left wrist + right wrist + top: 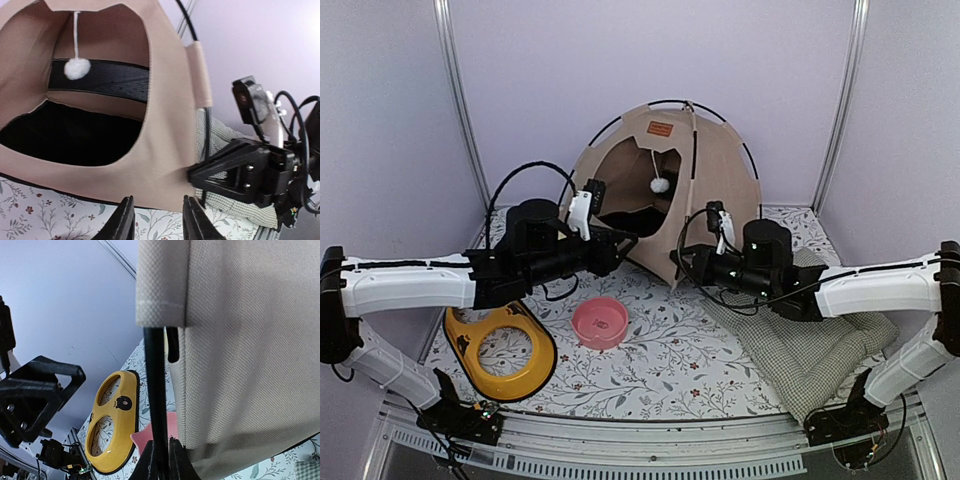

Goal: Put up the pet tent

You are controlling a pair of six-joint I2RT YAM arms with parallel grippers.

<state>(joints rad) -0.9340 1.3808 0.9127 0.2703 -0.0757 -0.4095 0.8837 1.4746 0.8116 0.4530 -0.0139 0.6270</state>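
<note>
The pet tent [710,190] stands as a beige dome at the back middle, its doorway facing front-left. A white pompom [659,185] hangs in the doorway under the small orange-brown label [661,129]. My left gripper [159,220] is open just short of the tent's front wall [165,125], below the doorway's corner, with nothing between its fingers. My right gripper [162,462] is shut on a thin black pole [156,390] where it leaves the fabric sleeve at the tent's front right foot. In the top view both grippers, the left [612,243] and the right [678,265], are well above the table at the tent's front.
A yellow two-hole bowl stand [500,350] lies front left and a pink bowl [600,322] sits in front of the tent. A green-checked cushion [810,350] lies right, under my right arm. A floral cloth [660,360] covers the table; metal posts stand at the back corners.
</note>
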